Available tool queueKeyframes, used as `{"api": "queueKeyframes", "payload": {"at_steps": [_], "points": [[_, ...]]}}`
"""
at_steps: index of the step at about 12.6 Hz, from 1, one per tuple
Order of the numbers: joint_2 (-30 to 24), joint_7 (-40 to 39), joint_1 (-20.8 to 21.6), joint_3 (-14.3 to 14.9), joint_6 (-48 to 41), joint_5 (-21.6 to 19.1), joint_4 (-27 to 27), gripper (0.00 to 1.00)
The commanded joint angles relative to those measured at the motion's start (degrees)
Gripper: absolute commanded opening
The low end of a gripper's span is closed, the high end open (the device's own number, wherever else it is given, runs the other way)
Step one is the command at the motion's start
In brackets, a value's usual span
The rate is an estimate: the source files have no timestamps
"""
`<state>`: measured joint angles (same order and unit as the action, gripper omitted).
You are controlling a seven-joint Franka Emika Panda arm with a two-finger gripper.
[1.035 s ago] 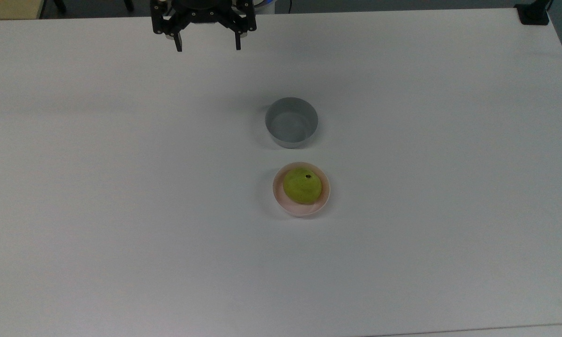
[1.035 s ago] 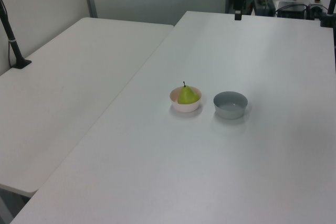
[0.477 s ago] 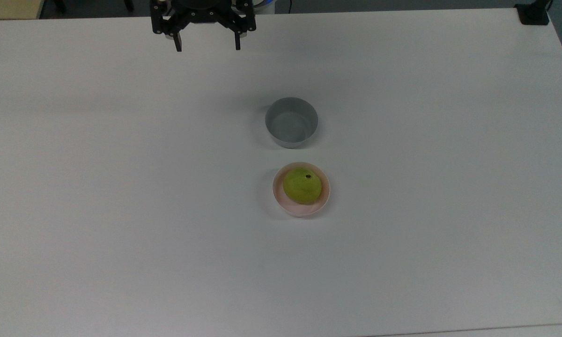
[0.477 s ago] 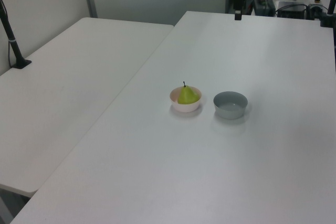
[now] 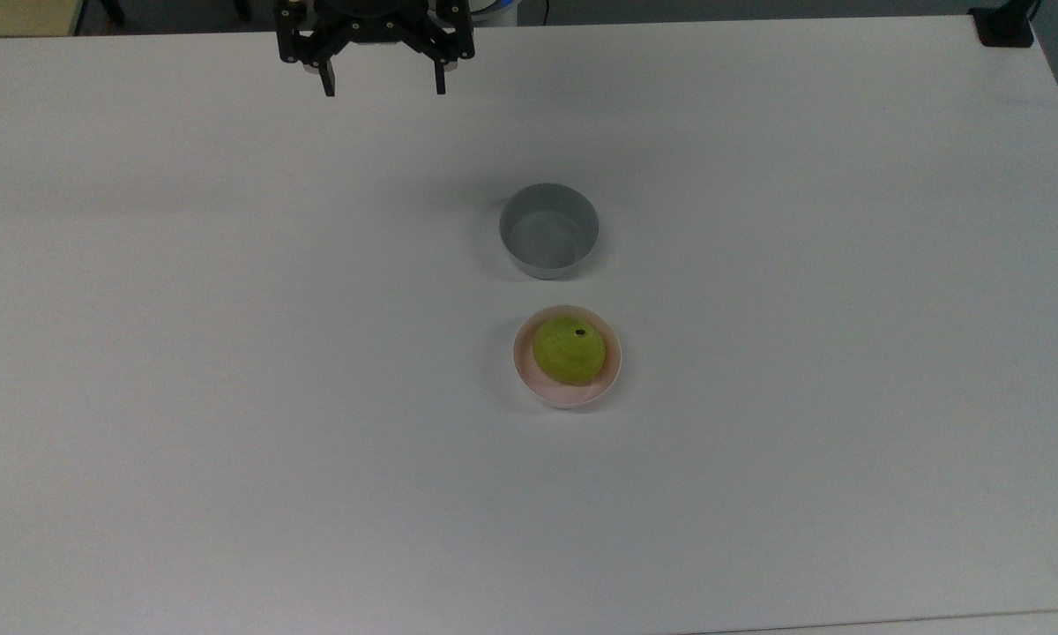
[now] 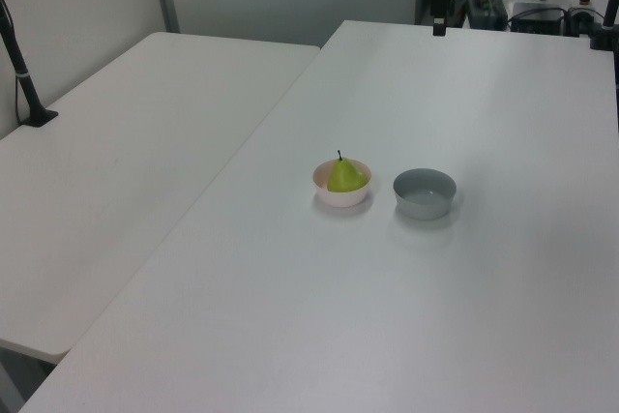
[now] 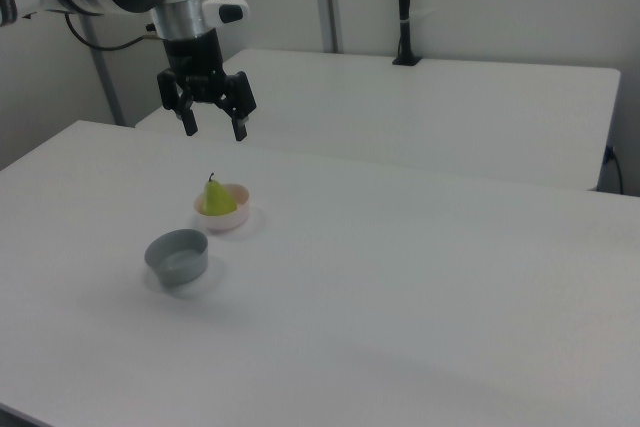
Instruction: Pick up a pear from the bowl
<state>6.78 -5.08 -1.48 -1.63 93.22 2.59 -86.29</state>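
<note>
A: What is shown around the arm?

B: A wide white worktop (image 5: 229, 353) is shown in a plain room, with a second white table (image 6: 126, 132) set beside it. Two small bowls are placed near the middle, just beside each other but apart.

A: Where is the fruit?

B: The pear (image 5: 569, 351) is seated stem-up in the pale pink bowl (image 5: 525, 370). Both are found well below the fingers (image 5: 325, 84) and off toward the top view's right. The grey bowl (image 5: 548, 231) is placed between the fingers and the pink bowl, and nothing is seen inside it.

A: How are the fingers held?

B: They are spread wide, pointed downward, and nothing is gripped. They are held high above the worktop near its far edge, well apart from the fruit.

A: Which step is in hand?

B: The approach is judged barely begun. Next, the fingers would need to be carried past the grey bowl, centred over the pear, lowered astride it, then closed gently on its rounded body.
</note>
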Motion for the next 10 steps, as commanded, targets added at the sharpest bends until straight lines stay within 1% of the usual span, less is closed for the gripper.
{"api": "queueKeyframes", "payload": {"at_steps": [1,6,10], "points": [[-1.68,-0.01,0.25,0.4,-1.11,-0.74,-1.25,1.0],[-1.68,-0.01,0.25,0.31,-1.02,-0.92,-1.25,1.0],[-0.72,0.51,0.6,0.05,0.99,-1.27,-1.16,1.0]]}}
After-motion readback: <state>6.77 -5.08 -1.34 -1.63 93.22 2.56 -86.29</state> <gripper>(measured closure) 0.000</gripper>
